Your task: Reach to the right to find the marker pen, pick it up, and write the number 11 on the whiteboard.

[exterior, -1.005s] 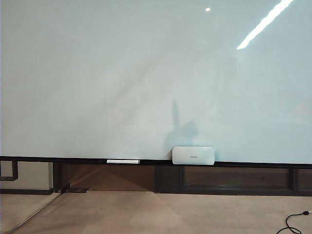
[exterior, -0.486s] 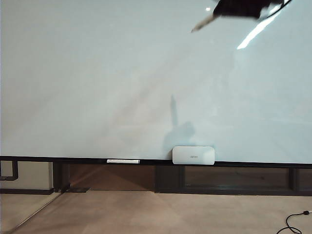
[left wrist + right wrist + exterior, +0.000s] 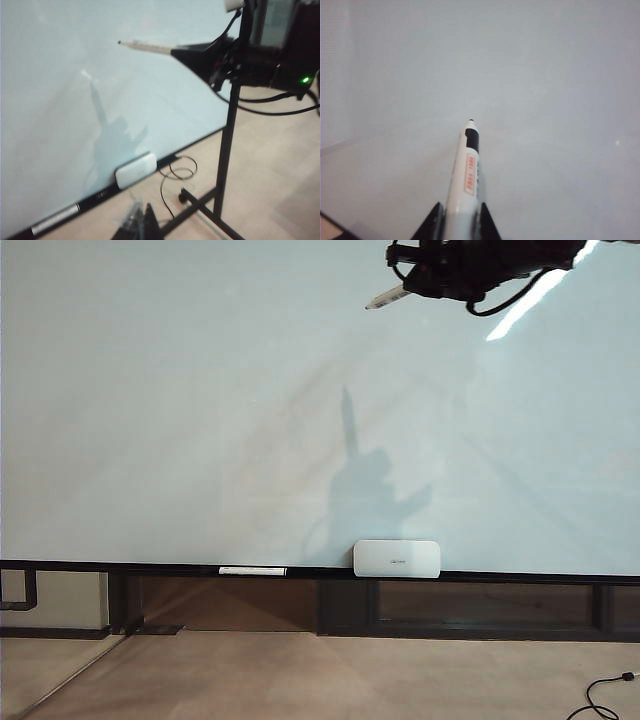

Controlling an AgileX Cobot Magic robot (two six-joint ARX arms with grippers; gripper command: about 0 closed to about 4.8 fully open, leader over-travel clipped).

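White pen (image 3: 466, 175) with a black collar, orange label and small dark tip sits clamped between the right gripper's (image 3: 458, 220) fingers, high by the bare glossy board (image 3: 200, 420); left gripper's state: shut, empty.

A small white rounded-rectangle box (image 3: 396, 558) sits on the dark rail, and a white marker with a black end (image 3: 252, 570) lies flat on the same rail, well apart from it on the exterior view's left. Below is a tan floor (image 3: 330, 680), with a black cable (image 3: 600, 695) curling in at its right corner. The left wrist view shows a black stand (image 3: 225, 150) and a looped cord (image 3: 177, 172) on the floor near the box.
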